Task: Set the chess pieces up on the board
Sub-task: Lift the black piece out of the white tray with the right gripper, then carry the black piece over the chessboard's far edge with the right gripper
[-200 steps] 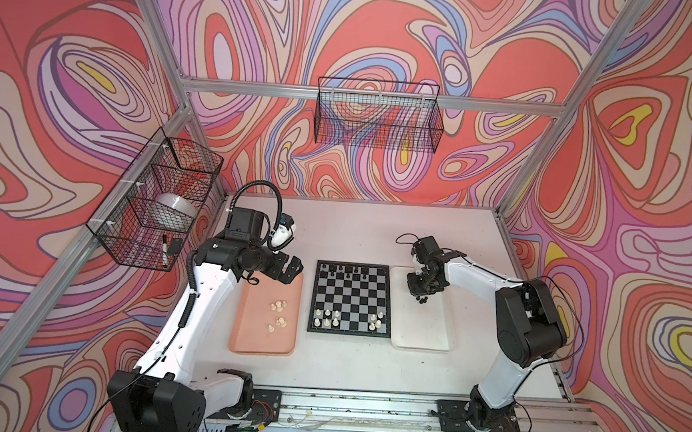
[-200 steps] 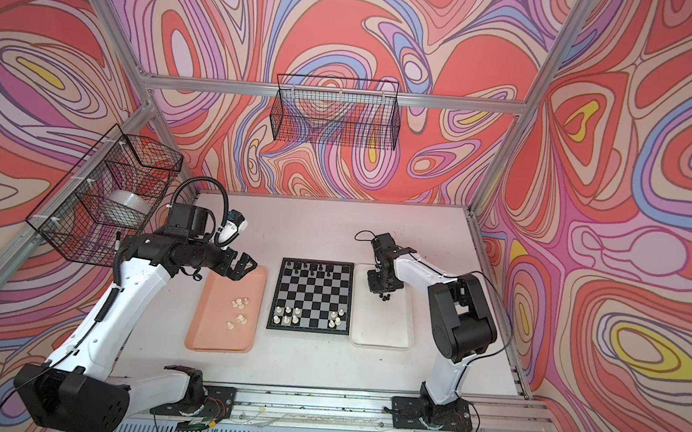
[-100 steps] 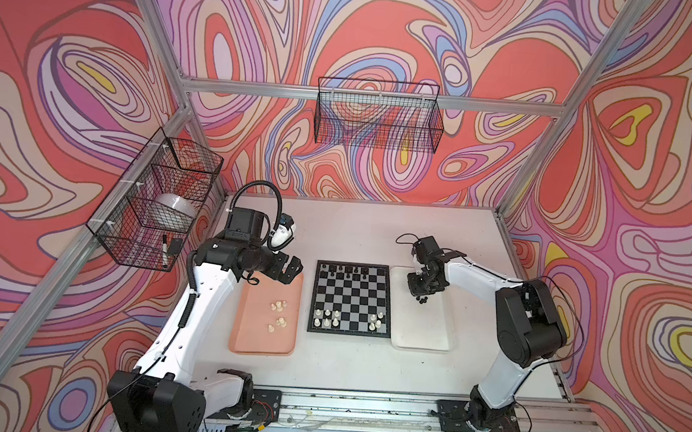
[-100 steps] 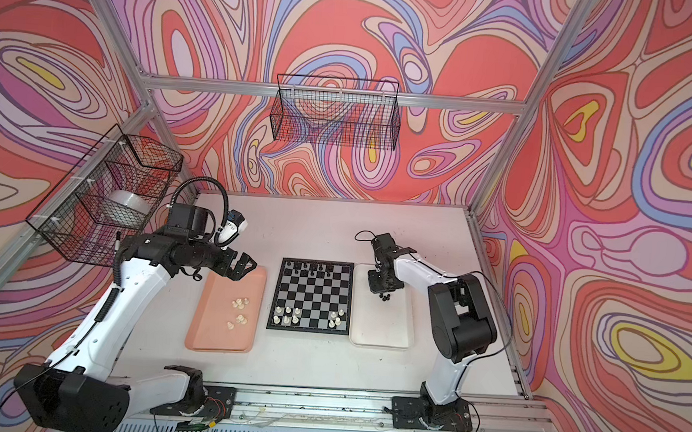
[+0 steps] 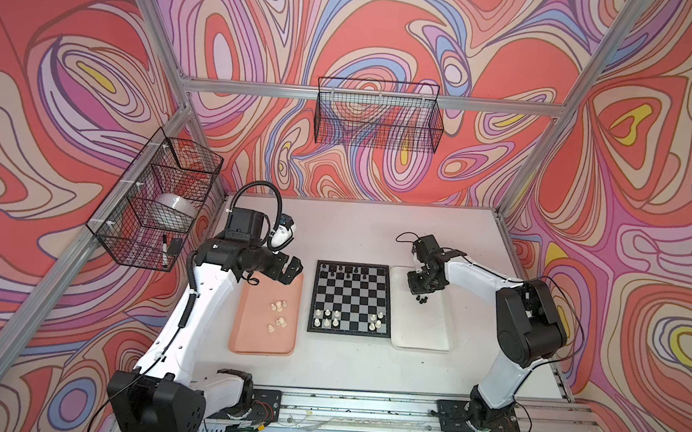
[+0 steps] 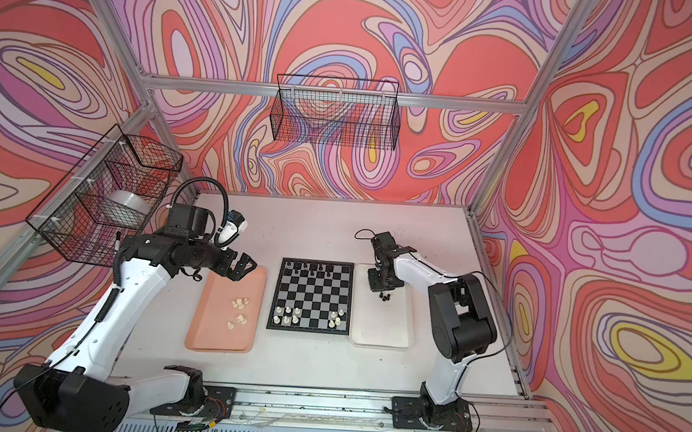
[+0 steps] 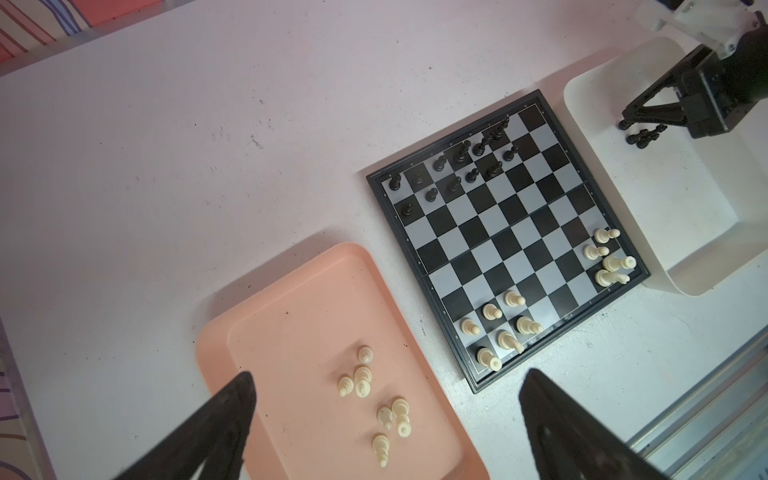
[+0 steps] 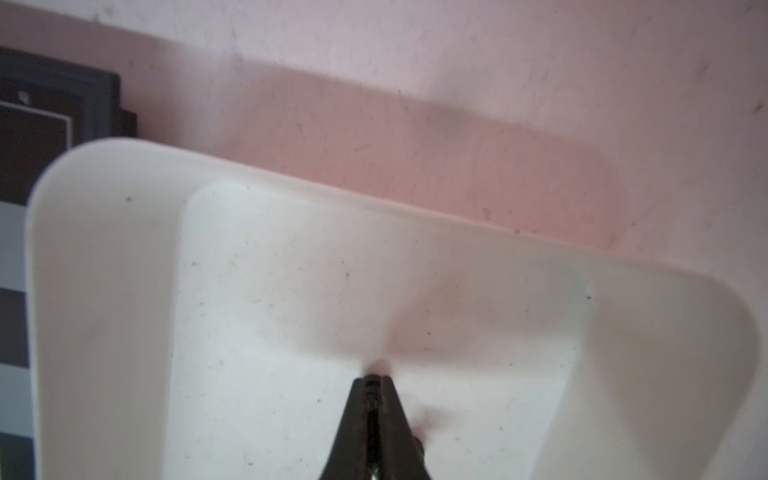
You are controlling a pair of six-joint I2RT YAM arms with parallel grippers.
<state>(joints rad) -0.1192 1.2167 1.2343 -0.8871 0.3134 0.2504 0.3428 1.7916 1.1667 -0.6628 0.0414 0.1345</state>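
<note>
Roughly halfway: black chessmen (image 5: 346, 272) crowd the far rows of the board (image 5: 350, 298) and cream chessmen (image 5: 328, 319) fill its near corners, with more cream pieces (image 5: 279, 314) in the pink tray (image 5: 252, 337) left of it. Right of the board, the right gripper (image 8: 374, 380), jaws pressed together, sits low in the white tray (image 5: 423, 333) beside black pieces (image 5: 422, 299); whether it pinches one is unclear. The left gripper (image 5: 294, 268) hangs wide open above the pink tray.

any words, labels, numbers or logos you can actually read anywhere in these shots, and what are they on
Nothing here can be read for certain.
board: tiny pale marks along its black border, too small and blurred to read.
small white mark on the left arm: too small to read.
</note>
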